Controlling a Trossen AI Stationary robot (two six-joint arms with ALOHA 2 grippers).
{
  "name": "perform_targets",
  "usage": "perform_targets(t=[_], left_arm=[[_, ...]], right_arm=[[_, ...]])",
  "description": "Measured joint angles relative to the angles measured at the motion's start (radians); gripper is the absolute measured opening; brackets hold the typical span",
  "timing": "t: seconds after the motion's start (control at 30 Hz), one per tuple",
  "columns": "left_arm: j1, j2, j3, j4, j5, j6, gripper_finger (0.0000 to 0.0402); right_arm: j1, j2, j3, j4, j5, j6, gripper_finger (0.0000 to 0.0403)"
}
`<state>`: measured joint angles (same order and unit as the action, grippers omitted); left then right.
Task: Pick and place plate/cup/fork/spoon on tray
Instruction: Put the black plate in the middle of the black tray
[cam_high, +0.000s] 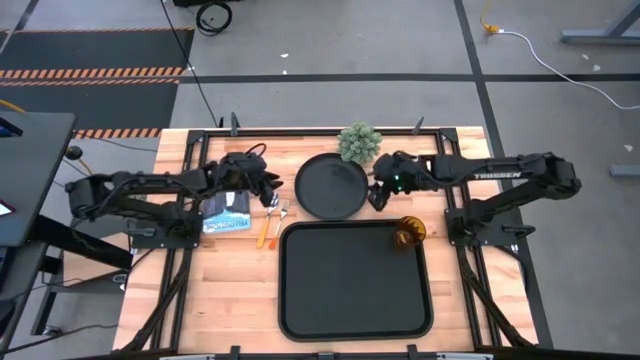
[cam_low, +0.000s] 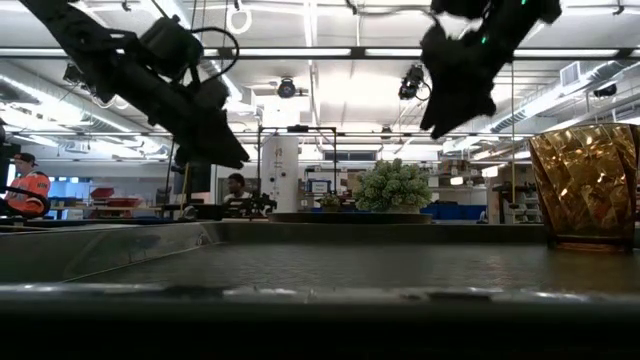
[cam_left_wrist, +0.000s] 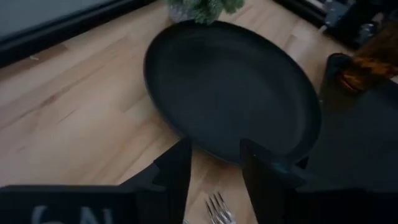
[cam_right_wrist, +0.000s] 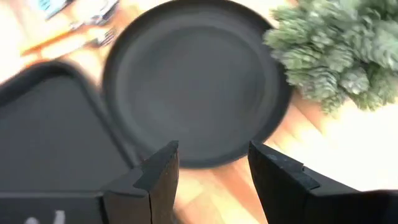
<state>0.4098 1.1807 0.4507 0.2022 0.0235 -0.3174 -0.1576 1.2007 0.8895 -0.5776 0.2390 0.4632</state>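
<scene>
Left gripper (cam_high: 270, 191) hovers at the plate's (cam_high: 331, 186) nine o'clock, fingers apart, empty; right gripper (cam_high: 380, 196) at three o'clock, likewise parted. Cup (cam_high: 407, 232) sits on the tray (cam_high: 354, 325).

High cam is looking straight down over the table; low cam is sitting at tabletop level; both wrist cams are sharing the plate (cam_left_wrist: 230, 93) up close.

Pale wooden desk (cam_high: 200, 300) framed in black rails, set on a grey concrete floor (cam_high: 350, 40) crossed by dark seams. Orange-and-black hazard striping (cam_high: 90, 72) beyond the desk's far left corner. White cable (cam_high: 560, 60) trailing past the far right corner. Overhead, long strip lights (cam_low: 300, 52), white pillar (cam_low: 280, 170) behind.
</scene>
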Motion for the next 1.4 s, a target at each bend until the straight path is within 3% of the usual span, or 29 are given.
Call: perform_targets(t=[0.3, 0.77, 1.07, 1.4], left_arm=[[0.016, 0.122, 0.063, 0.024, -0.013, -0.009, 0.0211], [0.032, 0.164, 0.108, -0.002, -0.038, 0.067, 0.0193], [0.031, 0.164, 0.108, -0.013, -0.038, 0.079, 0.0188], [0.029, 0.164, 0.108, -0.015, -0.038, 0.08, 0.0188]], right_arm=[[-0.15, 0.031, -0.1, 0.049, 0.013, 0.143, 0.022], [-0.229, 0.28, -0.109, 0.213, -0.082, 0.171, 0.0226], [-0.232, 0.396, -0.109, 0.297, -0.081, 0.199, 0.0192], [-0.233, 0.425, -0.109, 0.317, -0.111, 0.197, 0.0134]])
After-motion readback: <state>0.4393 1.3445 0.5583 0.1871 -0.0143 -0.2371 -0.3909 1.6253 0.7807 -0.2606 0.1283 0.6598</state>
